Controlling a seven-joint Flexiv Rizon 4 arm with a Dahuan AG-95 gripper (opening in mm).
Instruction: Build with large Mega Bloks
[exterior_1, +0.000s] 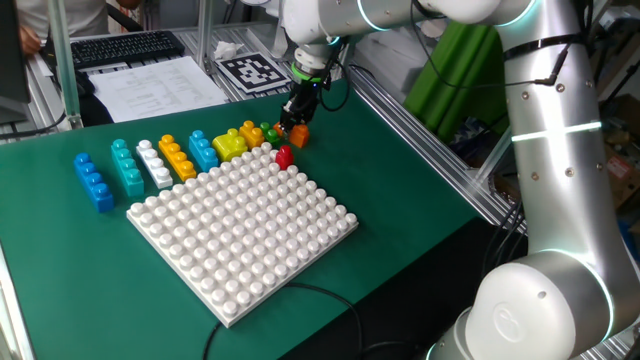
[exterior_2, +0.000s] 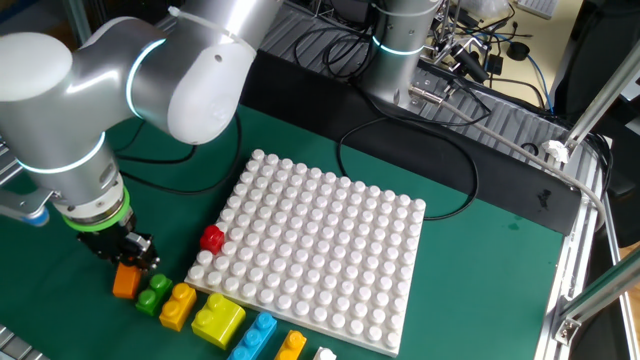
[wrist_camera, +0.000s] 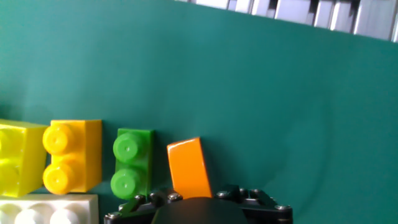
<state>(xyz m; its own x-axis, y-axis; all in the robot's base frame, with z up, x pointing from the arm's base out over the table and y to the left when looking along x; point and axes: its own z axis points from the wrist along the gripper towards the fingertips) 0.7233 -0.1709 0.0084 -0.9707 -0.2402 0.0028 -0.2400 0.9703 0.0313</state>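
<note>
Right now the pincer (exterior_1: 297, 120) is down on the orange brick (exterior_1: 299, 136) at the far right end of the brick row.

Its fingertips are hidden behind the black hand housing in the hand view, so I cannot tell how firmly it grips, though the jaws sit narrow around the brick's top. Left to right on the green worktop (exterior_1: 420, 200) run glossy studded bricks: blue (exterior_1: 93, 181), teal (exterior_1: 127, 167), white (exterior_1: 154, 164), orange-yellow, light blue, lime, orange-yellow, then the green brick (wrist_camera: 131, 163) just beside the tilted orange one. A small red brick (exterior_2: 211, 238) touches the white baseplate (exterior_2: 320, 250) edge.
</note>
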